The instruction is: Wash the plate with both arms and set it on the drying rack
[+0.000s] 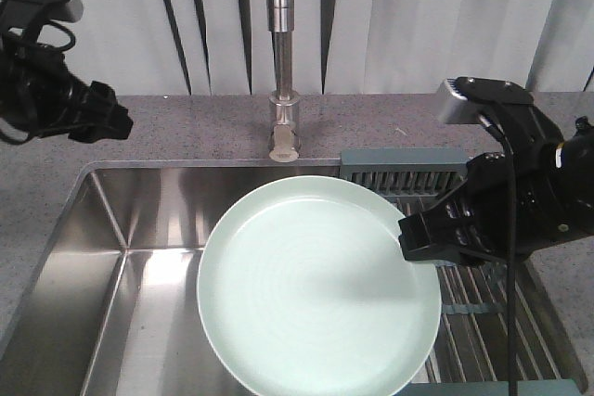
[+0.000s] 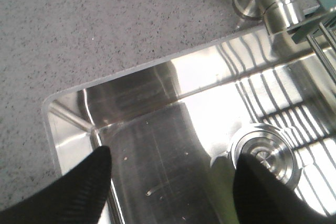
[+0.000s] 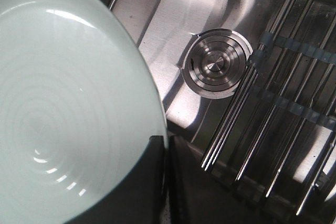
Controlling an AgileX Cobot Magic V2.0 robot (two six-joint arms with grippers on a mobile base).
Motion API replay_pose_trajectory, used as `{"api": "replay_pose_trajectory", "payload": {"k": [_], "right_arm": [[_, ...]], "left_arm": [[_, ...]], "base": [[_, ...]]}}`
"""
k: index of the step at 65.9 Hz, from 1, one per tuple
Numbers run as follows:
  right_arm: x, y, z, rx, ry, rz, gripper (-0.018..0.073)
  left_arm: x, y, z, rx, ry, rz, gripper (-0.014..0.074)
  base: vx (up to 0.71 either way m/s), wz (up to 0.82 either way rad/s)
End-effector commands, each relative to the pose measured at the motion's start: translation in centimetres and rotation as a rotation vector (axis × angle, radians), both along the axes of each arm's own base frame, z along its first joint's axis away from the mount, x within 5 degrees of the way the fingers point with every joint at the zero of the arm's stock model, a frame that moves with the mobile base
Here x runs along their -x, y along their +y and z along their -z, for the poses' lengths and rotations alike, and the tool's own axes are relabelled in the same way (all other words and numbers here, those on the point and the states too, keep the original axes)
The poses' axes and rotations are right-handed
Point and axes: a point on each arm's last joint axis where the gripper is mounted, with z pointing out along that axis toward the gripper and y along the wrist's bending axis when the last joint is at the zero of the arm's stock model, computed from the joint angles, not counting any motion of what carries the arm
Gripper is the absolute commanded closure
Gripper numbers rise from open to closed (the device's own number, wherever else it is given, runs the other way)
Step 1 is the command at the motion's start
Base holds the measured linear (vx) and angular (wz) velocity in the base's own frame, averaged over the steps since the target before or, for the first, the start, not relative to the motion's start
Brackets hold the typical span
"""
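The pale mint-green plate (image 1: pixel 316 285) hangs over the steel sink (image 1: pixel 139 229), held tilted by its right rim. My right gripper (image 1: pixel 418 238) is shut on that rim; in the right wrist view the plate (image 3: pixel 68 103) fills the left side with the two black fingers (image 3: pixel 152 182) pinching its edge. The drying rack (image 1: pixel 483 312) of thin metal rods lies under and behind the right arm, at the sink's right side. My left gripper (image 1: pixel 116 122) hovers over the counter at the far left, away from the plate. In the left wrist view the left gripper (image 2: pixel 170 174) is open, nothing between its fingertips.
A steel faucet (image 1: pixel 283 53) rises behind the sink's middle. The round steel drain (image 3: pixel 216 62) sits in the basin beside the rack rods (image 3: pixel 273 108). Grey speckled counter (image 1: pixel 186 127) surrounds the sink. Pale curtains hang behind.
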Motion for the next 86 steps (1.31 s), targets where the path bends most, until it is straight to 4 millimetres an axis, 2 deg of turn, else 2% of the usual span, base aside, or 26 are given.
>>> {"api": "replay_pose_trajectory", "payload": {"k": [1,32,48,64,86], "right_arm": [[0.3,0.0,-1.6,-0.052,-0.068,0.013,0.0568],[0.3,0.0,-1.6,-0.052,-0.068,0.013,0.0568],[0.3,0.0,-1.6,-0.052,-0.068,0.013,0.0568],[0.3,0.0,-1.6,-0.052,-0.068,0.013,0.0568],[0.3,0.0,-1.6,-0.052,-0.068,0.013,0.0568]], "left_arm": [[2.6,0.7,-2.1,0.051,-0.159,-0.059,0.0137],[13.7,3.4,0.2,0.067,-0.241,-0.215,0.0137],[18.1,4.3,2.2,0.094,-0.267,-0.26,0.0137],[20.3,4.6,3.4,0.099,-0.292,-0.257,0.0137],[20.3,4.6,3.5,0.1,-0.288,-0.257,0.0137]], "base": [[0.0,0.0],[0.0,0.0],[0.0,0.0],[0.0,0.0],[0.0,0.0]]}}
